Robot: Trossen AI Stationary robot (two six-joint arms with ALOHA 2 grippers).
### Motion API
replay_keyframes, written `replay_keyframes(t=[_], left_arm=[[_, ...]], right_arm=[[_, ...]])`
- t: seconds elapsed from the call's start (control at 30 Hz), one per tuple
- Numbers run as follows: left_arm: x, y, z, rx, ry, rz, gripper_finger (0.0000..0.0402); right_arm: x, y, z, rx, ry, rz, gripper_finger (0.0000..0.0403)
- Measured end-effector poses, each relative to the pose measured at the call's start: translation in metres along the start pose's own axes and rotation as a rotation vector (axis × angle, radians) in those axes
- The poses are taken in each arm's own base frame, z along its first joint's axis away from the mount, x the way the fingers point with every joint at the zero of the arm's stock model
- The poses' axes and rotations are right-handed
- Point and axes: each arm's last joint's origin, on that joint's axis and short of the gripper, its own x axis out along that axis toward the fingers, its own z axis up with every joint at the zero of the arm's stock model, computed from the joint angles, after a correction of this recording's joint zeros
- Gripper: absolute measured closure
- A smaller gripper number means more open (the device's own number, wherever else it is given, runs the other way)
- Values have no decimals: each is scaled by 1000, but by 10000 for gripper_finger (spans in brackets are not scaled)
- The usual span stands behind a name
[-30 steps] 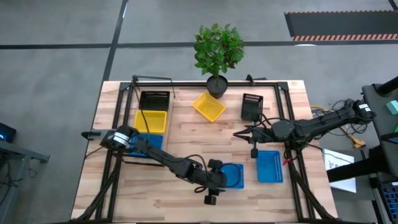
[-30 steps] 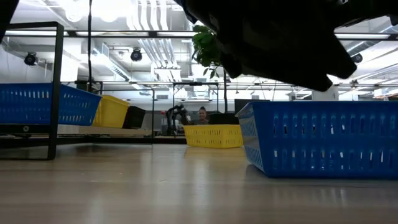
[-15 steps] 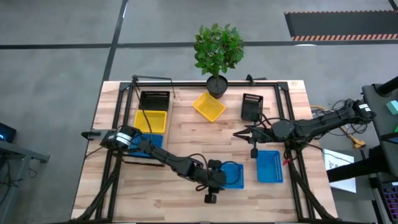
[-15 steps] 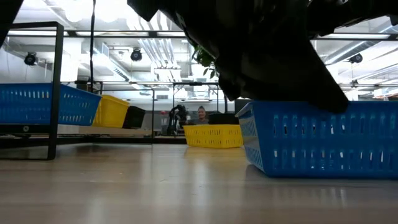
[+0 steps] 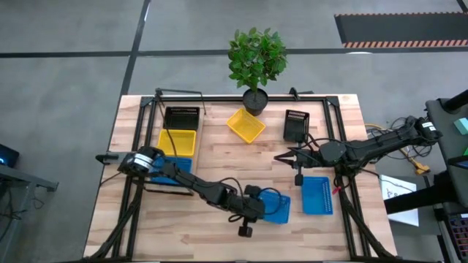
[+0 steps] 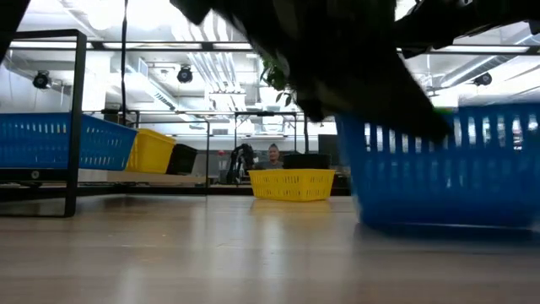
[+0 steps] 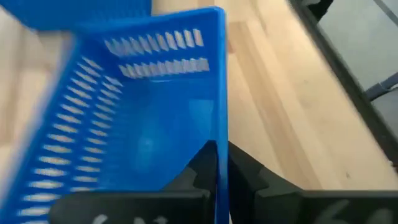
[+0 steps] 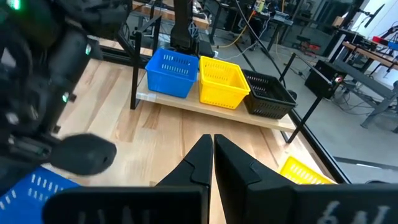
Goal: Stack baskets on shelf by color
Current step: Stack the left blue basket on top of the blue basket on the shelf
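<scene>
Near the table's front, my left gripper is shut on a blue basket; the low view shows that basket blurred. A second blue basket lies flat to its right. Farther back a yellow basket and a black basket rest on the table. The shelf at the left carries a blue basket, a yellow one and a black one, side by side. Above the table's middle right, my right gripper hovers shut and holds nothing. My left gripper grips the blue basket's near side wall at its left end, one finger inside the basket and the other outside. The fingers slant down from the table's left, along the wall. Whether the basket's bottom is off the table I cannot tell.
A potted plant stands at the table's far edge, between the yellow and black loose baskets. Black frame bars run along the table's sides. Bare planks lie between the shelf and the loose baskets. A person sits far behind the table.
My left gripper has shut on the blue basket's wall, having stood open around it a second ago. The basket has shifted a little toward the table's right and turned slightly; the low view now shows it blurred and farther right.
</scene>
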Motion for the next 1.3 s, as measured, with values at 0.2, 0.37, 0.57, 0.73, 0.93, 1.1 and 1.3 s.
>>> replay_keyframes(t=[0.2, 0.37, 0.57, 0.73, 0.93, 1.1, 1.3], left_arm=[[-44, -3, 25, 135, -18, 2, 401], [-89, -6, 37, 234, 33, 73, 401], [-143, -8, 42, 282, 112, 131, 401], [-182, -10, 38, 304, 163, 144, 401], [-228, -12, 15, 298, 156, 200, 401], [-270, -7, -14, 226, 111, 208, 402], [-320, 5, -49, 204, 69, 210, 402]], right_arm=[[0, 0, 0, -1, 3, 1, 394], [0, 0, 0, 0, -2, -1, 394], [1, 0, 0, -7, -6, -1, 394], [5, 1, 2, -32, -33, -7, 394], [11, 3, 2, -62, -50, -9, 394], [13, 4, 2, -71, -52, -9, 394], [13, 3, 5, -61, -90, -18, 394]])
